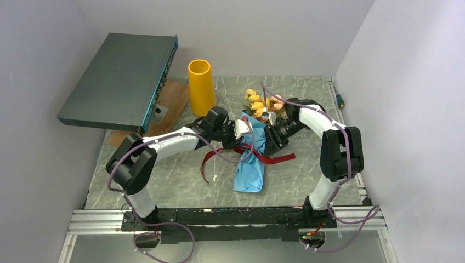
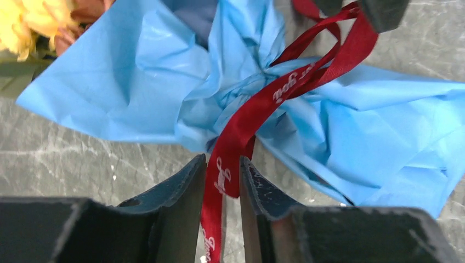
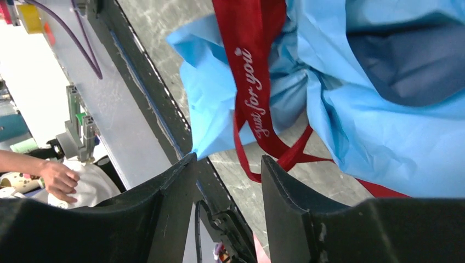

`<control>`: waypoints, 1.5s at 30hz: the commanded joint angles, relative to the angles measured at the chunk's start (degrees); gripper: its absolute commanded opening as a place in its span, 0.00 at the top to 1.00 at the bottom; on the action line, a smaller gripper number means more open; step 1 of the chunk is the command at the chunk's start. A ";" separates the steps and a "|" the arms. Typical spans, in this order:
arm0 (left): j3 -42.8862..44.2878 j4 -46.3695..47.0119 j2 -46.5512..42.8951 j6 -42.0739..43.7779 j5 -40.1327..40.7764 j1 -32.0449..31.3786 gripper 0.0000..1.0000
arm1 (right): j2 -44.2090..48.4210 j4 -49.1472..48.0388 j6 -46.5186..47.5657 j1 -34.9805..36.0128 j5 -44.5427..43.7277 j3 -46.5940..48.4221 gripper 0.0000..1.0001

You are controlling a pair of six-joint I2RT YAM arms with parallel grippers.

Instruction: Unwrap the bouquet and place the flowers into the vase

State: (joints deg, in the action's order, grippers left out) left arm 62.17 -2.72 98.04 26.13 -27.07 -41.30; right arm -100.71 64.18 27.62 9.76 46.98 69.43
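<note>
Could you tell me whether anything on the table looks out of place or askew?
Yes: the flat dark grey box at the back left sits tilted rather than flat, partly covering a wooden board. The vase stands upright; the bouquet lies on its side.

The left arm and right arm have white links, black joints and looping purple cables.
</note>
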 commanded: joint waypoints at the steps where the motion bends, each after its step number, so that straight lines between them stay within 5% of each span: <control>1: 2.02 1.68 -1.73 3.22 -3.21 -2.73 0.62 | 3.13 -1.21 -2.86 1.31 4.60 3.97 0.50; 10: 4.69 1.75 2.86 4.72 -1.49 -4.75 0.55 | -0.75 -3.10 -3.48 3.87 3.67 3.66 0.55; 13: 5.59 0.36 4.25 4.91 -0.14 -4.74 0.65 | -1.84 -1.13 -1.37 4.04 3.29 2.71 0.62; 19: 4.77 0.33 2.73 -2.33 0.92 -0.63 1.00 | -1.58 -0.42 1.07 3.84 -1.75 0.35 0.70; 30: 1.46 -0.74 -1.44 -13.88 2.79 6.67 1.00 | 0.38 0.34 3.44 0.62 -6.84 -4.38 0.72; 32: 0.72 -0.01 -2.24 -11.82 0.74 6.61 0.94 | 0.96 0.82 3.43 0.00 -5.87 -3.97 0.72; 34: 0.17 1.10 -3.33 -8.12 -0.47 4.96 0.71 | 1.74 1.44 3.39 -0.17 -3.58 -2.86 0.71; 36: 0.14 1.60 -3.96 -2.38 -0.76 3.00 0.59 | 2.70 1.64 2.68 -0.18 -1.78 -1.44 0.69; 45: 8.08 -0.17 3.54 3.77 -6.13 -0.55 0.52 | 3.77 1.95 -0.09 -0.26 2.57 3.17 0.64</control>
State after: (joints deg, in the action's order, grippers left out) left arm 64.23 -2.94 98.26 26.55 -28.27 -41.52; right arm -99.29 65.47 28.64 9.58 45.80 70.02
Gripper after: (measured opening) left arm 0.481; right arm 0.352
